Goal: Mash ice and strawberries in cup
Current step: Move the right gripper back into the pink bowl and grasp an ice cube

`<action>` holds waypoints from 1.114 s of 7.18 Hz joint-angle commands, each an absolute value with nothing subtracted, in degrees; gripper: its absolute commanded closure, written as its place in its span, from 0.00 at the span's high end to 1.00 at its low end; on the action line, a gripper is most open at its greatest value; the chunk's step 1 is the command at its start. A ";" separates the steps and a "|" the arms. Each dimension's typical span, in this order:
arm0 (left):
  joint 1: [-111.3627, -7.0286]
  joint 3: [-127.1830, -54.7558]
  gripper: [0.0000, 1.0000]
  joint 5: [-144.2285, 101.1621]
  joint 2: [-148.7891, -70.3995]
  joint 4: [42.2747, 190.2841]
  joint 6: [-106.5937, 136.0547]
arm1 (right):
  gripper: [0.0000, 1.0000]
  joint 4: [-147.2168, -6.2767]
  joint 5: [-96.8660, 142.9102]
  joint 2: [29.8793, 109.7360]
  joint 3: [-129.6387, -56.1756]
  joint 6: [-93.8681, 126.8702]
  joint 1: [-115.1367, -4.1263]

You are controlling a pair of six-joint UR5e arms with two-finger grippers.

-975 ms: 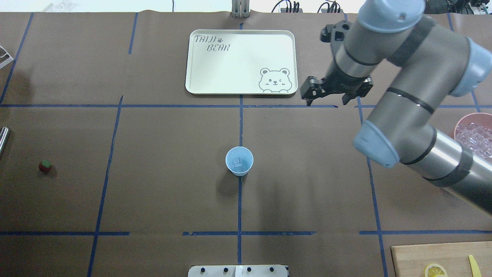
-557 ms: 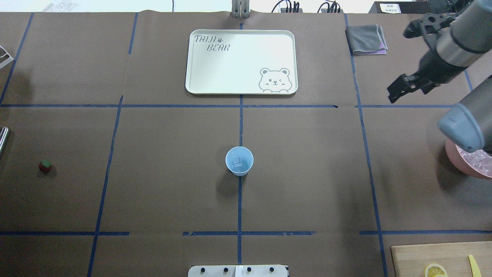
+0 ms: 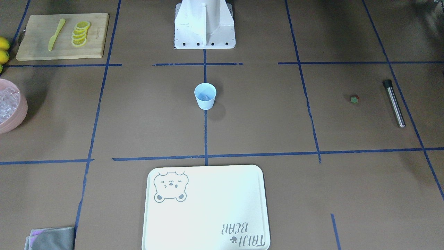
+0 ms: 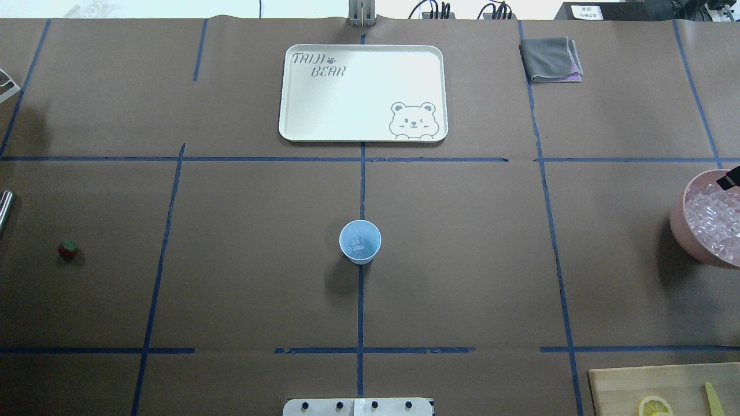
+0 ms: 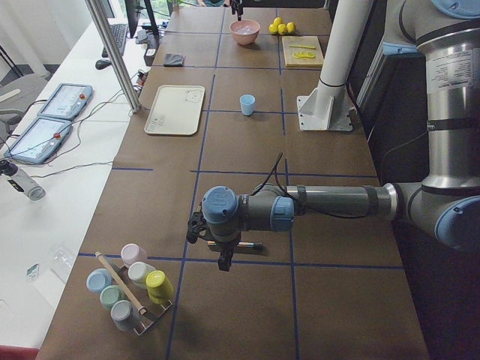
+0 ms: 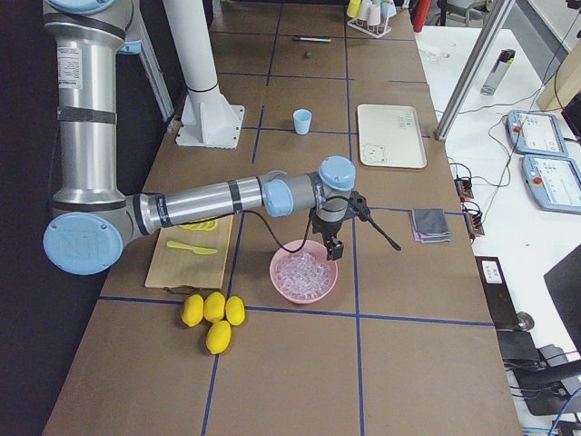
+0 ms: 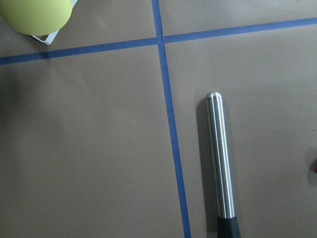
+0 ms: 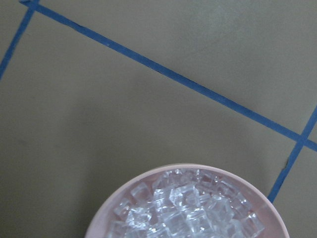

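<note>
The pale-blue cup (image 4: 359,241) stands upright at the table's middle with one ice cube (image 4: 358,245) inside; it also shows in the front view (image 3: 205,96). The ice heap (image 8: 183,210) fills the pink bowl (image 4: 677,222) at the right edge. The strawberry (image 4: 68,249) lies far left on the table. My right gripper (image 6: 331,243) hangs just above the bowl's far rim; only one black fingertip (image 4: 728,178) shows overhead, but it is open. My left gripper (image 5: 224,257) hovers over a steel muddler (image 7: 220,168); it is open.
A cream bear tray (image 4: 289,92) lies beyond the cup. A grey cloth (image 4: 550,58) is back right. A cutting board (image 4: 636,384) with lemon slices (image 3: 80,33) is front right. Whole lemons (image 6: 211,313) lie near the bowl. A rack of pastel cups (image 5: 131,289) stands beyond the muddler.
My right arm has swung right, from beside the tray to over the pink bowl, and has almost left the overhead view. The cup and the strawberry have not moved.
</note>
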State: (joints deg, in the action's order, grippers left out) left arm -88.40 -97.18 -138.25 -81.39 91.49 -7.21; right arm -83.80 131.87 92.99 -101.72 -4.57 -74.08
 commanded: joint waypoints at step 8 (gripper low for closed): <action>-88.33 -96.94 1.00 -138.25 -81.39 91.49 -7.21 | 0.73 -76.73 127.88 100.89 -99.93 -3.34 -68.30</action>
State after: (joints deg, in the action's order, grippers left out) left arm -88.33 -97.01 -138.25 -81.39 91.49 -7.21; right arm -76.73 128.71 100.18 -99.68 -3.30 -68.93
